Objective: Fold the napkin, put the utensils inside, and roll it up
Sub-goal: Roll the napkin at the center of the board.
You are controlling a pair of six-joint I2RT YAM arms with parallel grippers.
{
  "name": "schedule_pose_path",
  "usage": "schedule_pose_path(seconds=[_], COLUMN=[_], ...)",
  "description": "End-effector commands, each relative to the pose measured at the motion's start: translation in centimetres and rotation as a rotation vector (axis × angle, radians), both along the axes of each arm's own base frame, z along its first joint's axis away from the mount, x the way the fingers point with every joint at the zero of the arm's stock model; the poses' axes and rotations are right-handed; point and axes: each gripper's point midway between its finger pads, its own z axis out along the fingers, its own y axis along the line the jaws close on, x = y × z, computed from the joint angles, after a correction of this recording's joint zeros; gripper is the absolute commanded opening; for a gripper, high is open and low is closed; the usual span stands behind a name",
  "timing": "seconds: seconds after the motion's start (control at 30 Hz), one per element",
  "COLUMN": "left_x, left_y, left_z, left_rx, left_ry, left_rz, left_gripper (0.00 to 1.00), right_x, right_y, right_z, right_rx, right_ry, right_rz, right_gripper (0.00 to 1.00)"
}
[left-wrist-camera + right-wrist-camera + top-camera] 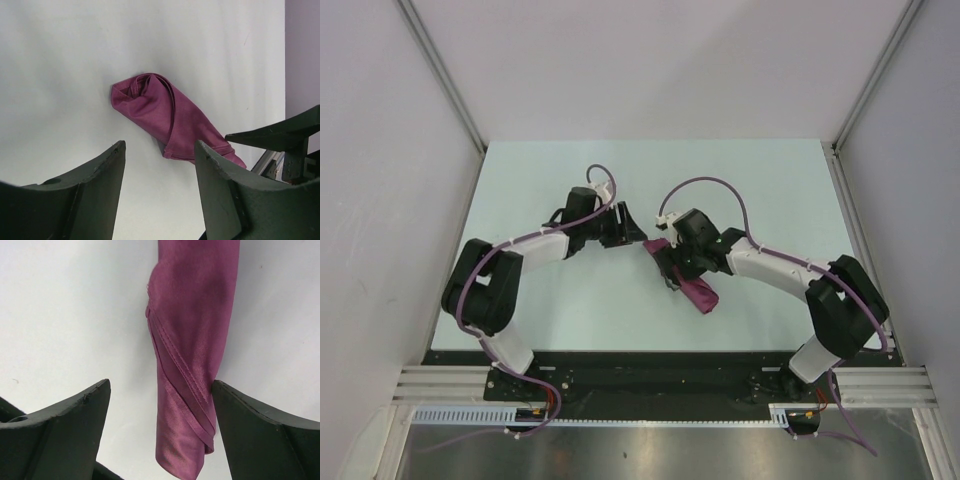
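Observation:
The maroon napkin (701,295) lies on the table as a tight slanted roll (165,112). No utensil shows in any view. My right gripper (161,382) is open and straddles the roll (192,340). The cloth rests against its right finger (250,430), with a wide gap to the left finger. In the top view the right gripper (670,270) covers the roll's middle. My left gripper (160,145) is open with only bare table between its fingers, just short of the roll's near edge. From above, the left gripper (630,230) sits at the roll's upper left end.
The pale table (570,300) is bordered by white walls at the back and sides. A metal rail (660,380) runs along its near edge by the arm bases. Purple cables (710,185) loop over both arms. A finger of the right gripper (280,132) shows in the left wrist view.

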Motion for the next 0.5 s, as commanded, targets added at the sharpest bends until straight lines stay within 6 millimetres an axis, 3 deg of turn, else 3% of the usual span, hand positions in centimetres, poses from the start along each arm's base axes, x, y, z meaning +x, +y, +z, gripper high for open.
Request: schedule_pose_path(seconds=[0.0,0.17,0.23,0.3,0.33,0.47], left_x=[0.6,0.2,0.2,0.4,0.4,0.5], left_y=[1.1,1.6,2.1,3.1,3.5,6.5], left_z=[1.7,1.6,2.6,3.4,4.9,8.1], left_rx=[-0.006,-0.009,-0.017,-0.013,-0.022,-0.001], left_ry=[-0.052,-0.05,-0.069,-0.084,-0.122,-0.199], left_rz=[0.035,0.045,0.056,0.082,0.094,0.163], left_gripper=[0.62,0.62,0.62,0.63,0.64,0.7], right_x=[0.5,-0.7,-0.5,0.1,0.4,3.1], right_y=[1.5,2.4,2.5,2.6,2.7,1.5], right_z=[3.1,3.2,3.8,5.3,6.1,9.6], right_rx=[0.08,0.135,0.147,0.187,0.214,0.334], right_ry=[-0.049,0.002,-0.01,-0.044,-0.057,-0.123], right_rz=[0.024,0.067,0.059,0.04,0.035,-0.032], right_gripper=[0.88,0.88,0.88,0.87,0.88,0.89])
